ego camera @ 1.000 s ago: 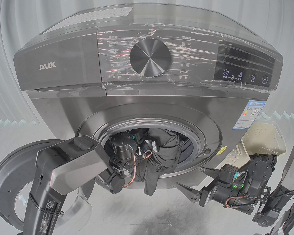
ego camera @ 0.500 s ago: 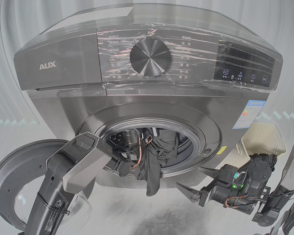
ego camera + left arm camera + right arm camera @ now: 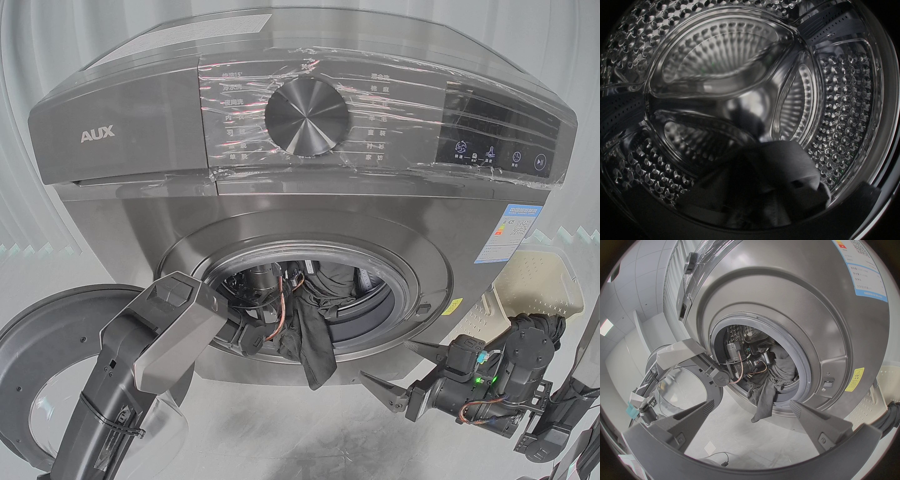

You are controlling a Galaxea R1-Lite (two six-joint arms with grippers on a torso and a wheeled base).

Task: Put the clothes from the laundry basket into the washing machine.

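Now pushes the left hand (image 3: 767, 358) deeper through the round opening of the washing machine (image 3: 300, 187) than a second ago, carrying the bulk of the dark garment (image 3: 315, 350) in with it. Leaves less cloth bunched at the opening's 3 o'clock side and bares more of the grey door seal (image 3: 381, 294) there. Still trails one tail of the garment over the lip at 6 o'clock, hanging outside toward the floor (image 3: 281, 431). Cannot tell whether the left hand grips or has let go: buried behind cloth from the head camera. Sees, from that wrist, folds of dark cloth lying low against the perforated drum (image 3: 843, 103). Keeps the right hand (image 3: 400, 365) parked at 4 o'clock of the opening, spread wide and empty, unmoved. Has the cream laundry basket (image 3: 544, 281) just behind it, beside the machine's right flank. Holds the door (image 3: 37, 350) swung open at 8 o'clock. Counts, as a judgement, as mostly loaded but not finished: probably needs the hanging tail tucked in, else risks a snag on the seal or a slide back out.
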